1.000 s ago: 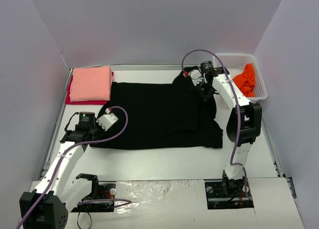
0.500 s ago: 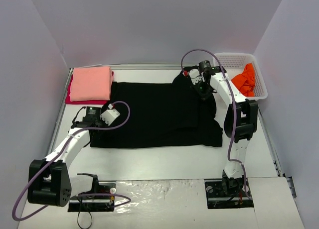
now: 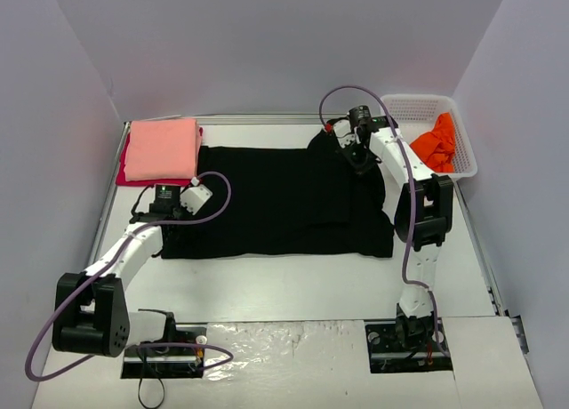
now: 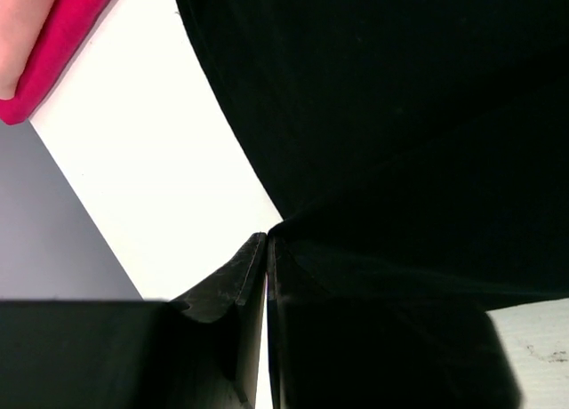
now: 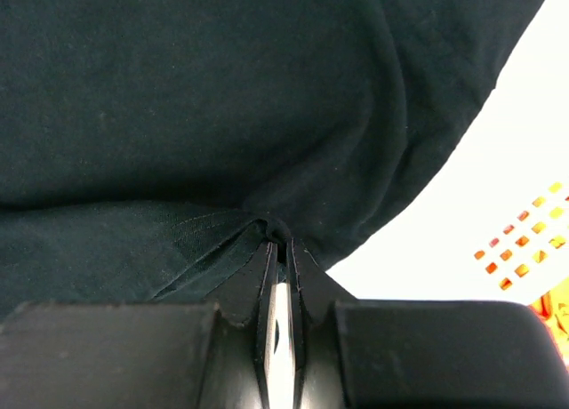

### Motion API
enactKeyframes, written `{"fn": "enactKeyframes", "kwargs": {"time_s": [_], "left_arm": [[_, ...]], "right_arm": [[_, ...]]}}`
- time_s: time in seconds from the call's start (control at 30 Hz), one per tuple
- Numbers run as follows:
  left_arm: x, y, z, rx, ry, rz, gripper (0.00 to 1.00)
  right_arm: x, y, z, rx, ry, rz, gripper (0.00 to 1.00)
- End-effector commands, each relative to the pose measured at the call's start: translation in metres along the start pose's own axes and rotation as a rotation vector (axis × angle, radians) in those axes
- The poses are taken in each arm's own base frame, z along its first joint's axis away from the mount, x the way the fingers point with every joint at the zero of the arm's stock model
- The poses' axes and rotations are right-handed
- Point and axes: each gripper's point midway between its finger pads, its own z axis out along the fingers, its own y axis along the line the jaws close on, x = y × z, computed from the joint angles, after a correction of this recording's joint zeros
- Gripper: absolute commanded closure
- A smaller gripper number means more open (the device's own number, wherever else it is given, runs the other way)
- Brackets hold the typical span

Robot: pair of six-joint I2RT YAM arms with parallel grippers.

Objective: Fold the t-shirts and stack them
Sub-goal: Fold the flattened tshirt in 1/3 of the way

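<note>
So the white mesh basket (image 3: 416,104) sits at the far right corner of the table (image 3: 284,284), and there's just 1 thing in it: the bright orange t-shirt (image 3: 437,144), bunched up against the right side of the basket. You can catch a bit of the basket's mesh at the right edge of the right wrist view too.

The big black t-shirt (image 3: 284,200) is spread flat across the middle of the table, with its far right part rumpled up. Both claws are on it. The left gripper (image 4: 267,242) is clamped tight on the shirt's left edge, fingers pinched together with black cloth between them. The right gripper (image 5: 281,242) is closed on a fold of the same shirt at its far right corner, just beside the basket; the fabric puckers right where the tips meet.

At the far left corner, the salmon-pink t-shirt (image 3: 162,148) lies folded on top of the red t-shirt (image 3: 124,177), which peeks out along the near and left edges. That stack of 2 touches the black shirt's far left corner.
</note>
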Motion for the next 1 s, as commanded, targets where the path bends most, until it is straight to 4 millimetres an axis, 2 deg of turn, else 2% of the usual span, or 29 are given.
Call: {"fn": "enactKeyframes", "kwargs": {"time_s": [0.0, 0.17, 0.2, 0.3, 0.37, 0.47, 0.53, 0.57, 0.6, 0.63, 0.7, 0.73, 0.77, 0.8, 0.83, 0.87, 0.97], "left_arm": [[-0.015, 0.015, 0.000, -0.038, -0.026, -0.029, 0.95], [-0.010, 0.008, 0.011, -0.003, 0.009, -0.029, 0.79], [-0.010, 0.007, 0.011, 0.002, 0.011, -0.029, 0.68], [-0.010, 0.010, 0.011, -0.012, 0.009, -0.028, 0.52], [-0.011, 0.014, 0.008, -0.031, 0.009, -0.033, 0.46], [-0.012, 0.016, -0.001, -0.040, 0.000, -0.026, 0.43], [-0.007, 0.014, -0.005, -0.032, 0.005, -0.015, 0.43], [-0.006, 0.013, -0.008, -0.032, 0.006, -0.008, 0.43], [-0.001, 0.010, -0.011, -0.026, 0.009, 0.002, 0.43], [0.001, 0.008, -0.013, -0.022, 0.008, 0.010, 0.43], [0.005, 0.004, -0.019, -0.015, -0.001, 0.027, 0.43], [0.013, -0.005, -0.019, 0.015, 0.012, 0.038, 0.43], [0.014, -0.006, -0.023, 0.019, 0.002, 0.057, 0.43], [0.020, -0.013, -0.024, 0.049, 0.007, 0.081, 0.43], [0.027, -0.019, -0.024, 0.066, 0.020, 0.095, 0.44], [0.028, -0.022, -0.027, 0.075, 0.011, 0.107, 0.49], [0.039, -0.036, -0.027, 0.128, 0.014, 0.154, 0.59]], "right_arm": [[-0.006, -0.007, -0.004, 0.047, 0.006, 0.001, 1.00], [-0.007, -0.006, 0.004, 0.050, 0.019, -0.001, 1.00], [-0.008, -0.006, 0.005, 0.056, 0.021, -0.002, 1.00], [-0.011, -0.007, 0.005, 0.077, 0.022, 0.003, 0.74], [-0.013, -0.012, -0.001, 0.106, 0.009, 0.013, 0.66], [-0.011, -0.016, -0.017, 0.137, -0.017, 0.020, 0.59], [-0.007, -0.016, -0.026, 0.149, -0.025, 0.019, 0.58], [-0.007, -0.017, -0.040, 0.164, -0.050, 0.017, 0.58], [0.002, -0.016, -0.051, 0.172, -0.054, 0.020, 0.58], [0.010, -0.012, -0.044, 0.159, -0.028, 0.016, 0.58], [0.028, -0.005, -0.055, 0.157, -0.022, 0.012, 0.58], [0.035, -0.002, -0.059, 0.155, -0.019, 0.012, 0.57], [0.039, 0.000, -0.071, 0.163, -0.039, 0.011, 0.57], [0.057, 0.007, -0.065, 0.147, -0.003, 0.010, 0.57], [0.062, 0.011, -0.075, 0.147, -0.019, 0.010, 0.57], [0.080, 0.019, -0.069, 0.129, 0.019, 0.003, 0.57], [0.101, 0.030, -0.074, 0.120, 0.032, -0.001, 0.57]]}}
